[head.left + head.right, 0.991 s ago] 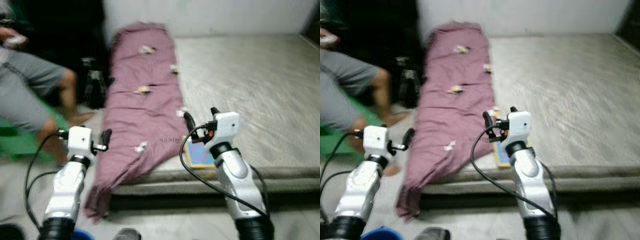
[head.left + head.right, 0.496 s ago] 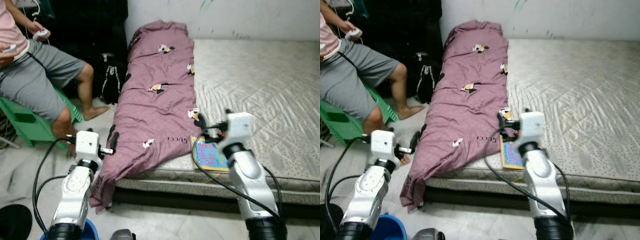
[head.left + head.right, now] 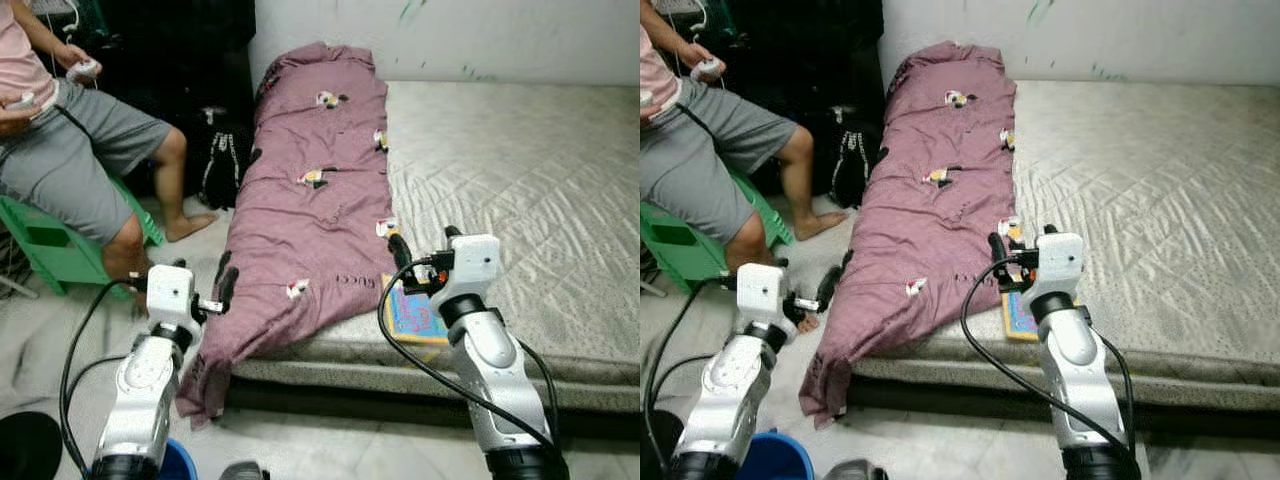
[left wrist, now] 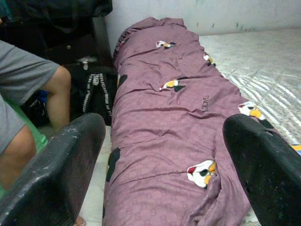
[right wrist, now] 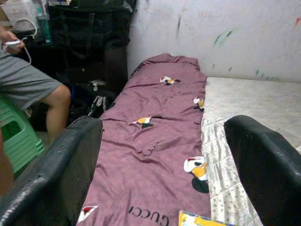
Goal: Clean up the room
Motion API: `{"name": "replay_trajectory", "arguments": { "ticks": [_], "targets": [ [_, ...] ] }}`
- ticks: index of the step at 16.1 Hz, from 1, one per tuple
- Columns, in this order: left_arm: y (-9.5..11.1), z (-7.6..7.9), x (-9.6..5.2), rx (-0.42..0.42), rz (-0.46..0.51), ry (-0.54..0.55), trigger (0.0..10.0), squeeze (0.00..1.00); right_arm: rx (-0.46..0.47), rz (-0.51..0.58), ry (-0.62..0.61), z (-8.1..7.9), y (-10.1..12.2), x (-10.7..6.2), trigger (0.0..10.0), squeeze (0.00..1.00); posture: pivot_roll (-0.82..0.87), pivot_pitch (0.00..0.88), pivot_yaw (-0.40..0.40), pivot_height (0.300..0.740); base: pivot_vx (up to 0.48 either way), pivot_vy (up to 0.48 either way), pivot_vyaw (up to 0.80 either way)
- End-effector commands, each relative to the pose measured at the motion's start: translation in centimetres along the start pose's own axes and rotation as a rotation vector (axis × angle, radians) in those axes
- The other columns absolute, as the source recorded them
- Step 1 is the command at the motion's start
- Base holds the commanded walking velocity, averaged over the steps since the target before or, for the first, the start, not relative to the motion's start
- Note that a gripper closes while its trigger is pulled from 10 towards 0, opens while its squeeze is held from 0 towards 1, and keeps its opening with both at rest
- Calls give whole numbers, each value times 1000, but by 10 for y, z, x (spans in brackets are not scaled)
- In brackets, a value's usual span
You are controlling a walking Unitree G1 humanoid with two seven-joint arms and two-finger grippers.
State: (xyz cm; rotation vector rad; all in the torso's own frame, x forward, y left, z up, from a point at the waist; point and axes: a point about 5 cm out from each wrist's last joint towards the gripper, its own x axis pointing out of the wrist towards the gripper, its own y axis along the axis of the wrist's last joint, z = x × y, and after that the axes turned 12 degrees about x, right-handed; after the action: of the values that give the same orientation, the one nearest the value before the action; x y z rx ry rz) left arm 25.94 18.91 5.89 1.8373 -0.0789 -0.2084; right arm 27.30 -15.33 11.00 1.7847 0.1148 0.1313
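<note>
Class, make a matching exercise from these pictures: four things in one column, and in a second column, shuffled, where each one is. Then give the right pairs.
Things:
1. purple blanket
2. colourful book
3. black bag
4. green stool

Places:
A. under the seated person
B. on the floor between the person's leg and the mattress
C. along the mattress's left side, one end hanging over the near edge
D. flat at the mattress's near edge, by the right hand

Pairs: 1-C, 2-D, 3-B, 4-A
</note>
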Motion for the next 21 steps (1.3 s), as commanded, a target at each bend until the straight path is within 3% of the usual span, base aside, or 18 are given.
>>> {"name": "replay_trajectory", "arguments": {
  "ticks": [1, 7, 14, 16, 18, 21],
  "targets": [
    [6, -3, 1, 7, 18, 1, 10000, 0, -6, 20, -4, 0, 6, 2, 10000, 0, -43, 0, 15, 740, 289, 0, 0],
    [3, 0, -1, 7, 15, -24, 10000, 0, -6, 17, -41, 6, 2, 1, 10000, 0, -43, 0, 24, 740, 332, 0, 0],
    [10, -10, 11, 61, -2, 32, 10000, 0, -6, 50, -33, -5, 8, 15, 10000, 0, -33, 0, 51, 740, 89, 0, 0],
    [7, -13, 10, 62, -19, 26, 10000, 0, 17, 60, -46, -5, 6, 13, 10000, 0, -35, 0, 66, 740, 0, 0, 0],
    [5, -11, 12, 62, -31, -10, 10000, 0, 26, 80, -109, 2, 5, 6, 10000, 0, -86, 0, 131, 740, 0, 0, 0],
    [2, -5, 14, 58, -52, -31, 10000, 0, 26, 80, -139, 8, 3, -1, 10000, 0, -101, 0, 131, 740, 0, 0, 0]
  ]
}}
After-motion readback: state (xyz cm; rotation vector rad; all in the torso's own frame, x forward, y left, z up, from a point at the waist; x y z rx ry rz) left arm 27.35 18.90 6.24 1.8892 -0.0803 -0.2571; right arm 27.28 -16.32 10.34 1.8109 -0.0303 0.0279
